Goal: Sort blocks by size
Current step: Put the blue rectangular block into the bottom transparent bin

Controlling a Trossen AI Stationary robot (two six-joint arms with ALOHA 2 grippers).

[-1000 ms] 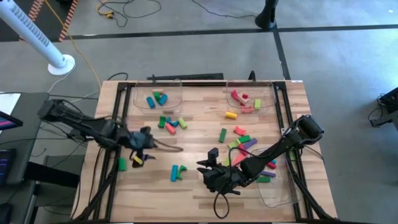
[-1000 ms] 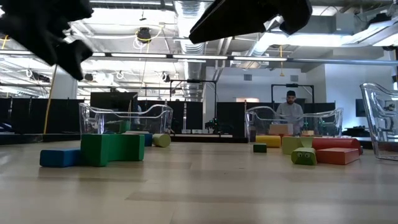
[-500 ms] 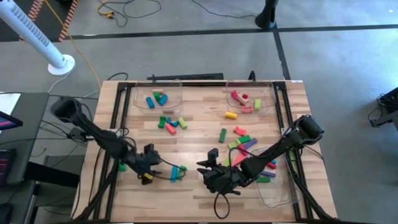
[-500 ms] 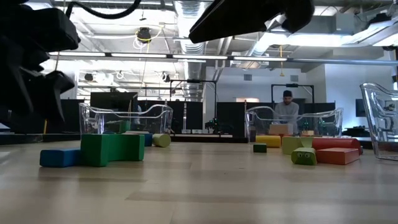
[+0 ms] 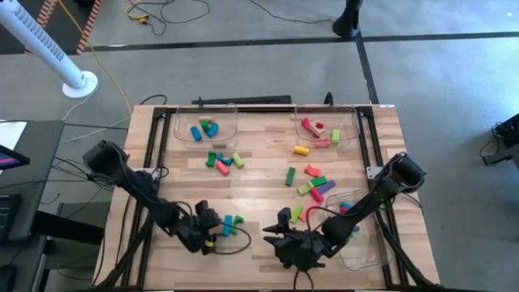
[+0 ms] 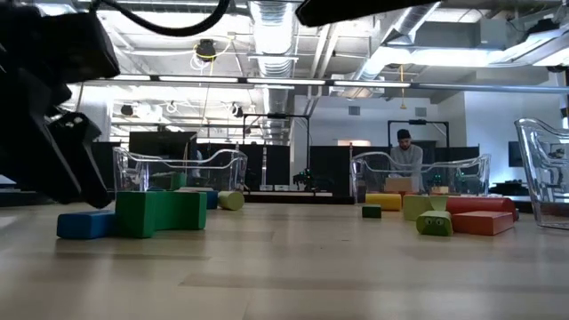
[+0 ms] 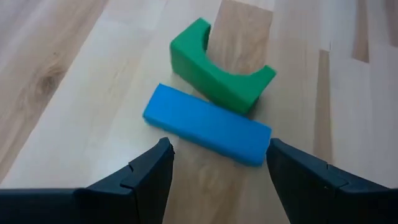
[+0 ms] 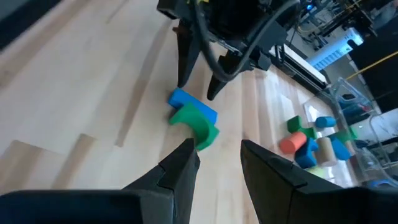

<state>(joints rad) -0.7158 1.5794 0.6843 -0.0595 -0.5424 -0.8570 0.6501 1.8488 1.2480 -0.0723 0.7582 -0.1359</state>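
From above, the left gripper [image 5: 212, 236] is seen low near the table's [image 5: 259, 174] front edge, its fingers spread and empty, the blue block [image 5: 227, 221] and green block [image 5: 237, 221] just ahead. In the left wrist view, the whole gap is spanned by the blue block [image 7: 207, 132], lying crosswise between the fingers [image 7: 147, 172]. In the right wrist view, the right gripper [image 8: 219, 162] is shown parted, holding nothing, facing both blocks across open wood.

A robotics lab in an open industrial hall: exposed ducts [image 6: 267, 22] and strip lights run across the ceiling, dark partitions [image 6: 293, 169] line the back, and a person [image 6: 404, 160] stands at a bench. On the concrete floor [image 5: 243, 73], cables [image 5: 162, 12] trail around the wooden table [image 5: 259, 170] in its black frame.
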